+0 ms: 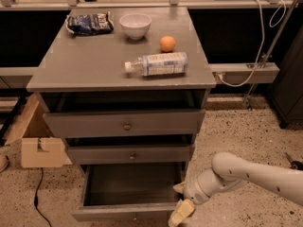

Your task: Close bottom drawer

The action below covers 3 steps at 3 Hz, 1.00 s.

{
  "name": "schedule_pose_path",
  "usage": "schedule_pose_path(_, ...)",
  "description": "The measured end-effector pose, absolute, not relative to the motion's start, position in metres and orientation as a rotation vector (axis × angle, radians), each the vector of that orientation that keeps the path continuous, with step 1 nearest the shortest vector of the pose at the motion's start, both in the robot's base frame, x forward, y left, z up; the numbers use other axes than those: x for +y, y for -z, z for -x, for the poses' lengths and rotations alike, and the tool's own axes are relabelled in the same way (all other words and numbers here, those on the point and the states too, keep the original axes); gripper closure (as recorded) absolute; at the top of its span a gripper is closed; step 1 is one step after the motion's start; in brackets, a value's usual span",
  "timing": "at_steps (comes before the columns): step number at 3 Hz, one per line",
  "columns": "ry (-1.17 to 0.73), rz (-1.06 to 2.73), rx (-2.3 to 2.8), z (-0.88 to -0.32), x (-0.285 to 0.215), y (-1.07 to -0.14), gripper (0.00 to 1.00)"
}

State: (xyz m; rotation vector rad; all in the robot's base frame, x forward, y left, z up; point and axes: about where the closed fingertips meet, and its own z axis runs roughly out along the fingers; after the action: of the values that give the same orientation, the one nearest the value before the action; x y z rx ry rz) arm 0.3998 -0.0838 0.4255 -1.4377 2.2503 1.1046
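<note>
The bottom drawer point(124, 211) of the grey cabinet point(118, 70) is pulled out, and its dark grey inside point(135, 182) is bare. Its flat front sits at the lower edge of the camera view. My gripper point(180, 201) is at the drawer's front right corner, on a white arm point(246, 174) that comes in from the right. Its cream fingers point(182, 212) are spread apart, one by the drawer's right side wall and one beside the right end of the front. It holds nothing. The middle drawer point(130, 153) and top drawer point(125, 123) stand slightly out.
On the cabinet top lie a plastic bottle point(158, 64), an orange point(167, 43), a white bowl point(135, 25) and a chip bag point(89, 22). A cardboard box point(35, 143) stands on the floor at the left. A cable point(40, 197) runs across the speckled floor.
</note>
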Motion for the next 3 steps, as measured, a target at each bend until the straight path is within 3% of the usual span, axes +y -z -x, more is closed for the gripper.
schedule_pose_path(3, -1.078, 1.273, 2.379, -0.392, -0.136, -0.258, 0.73)
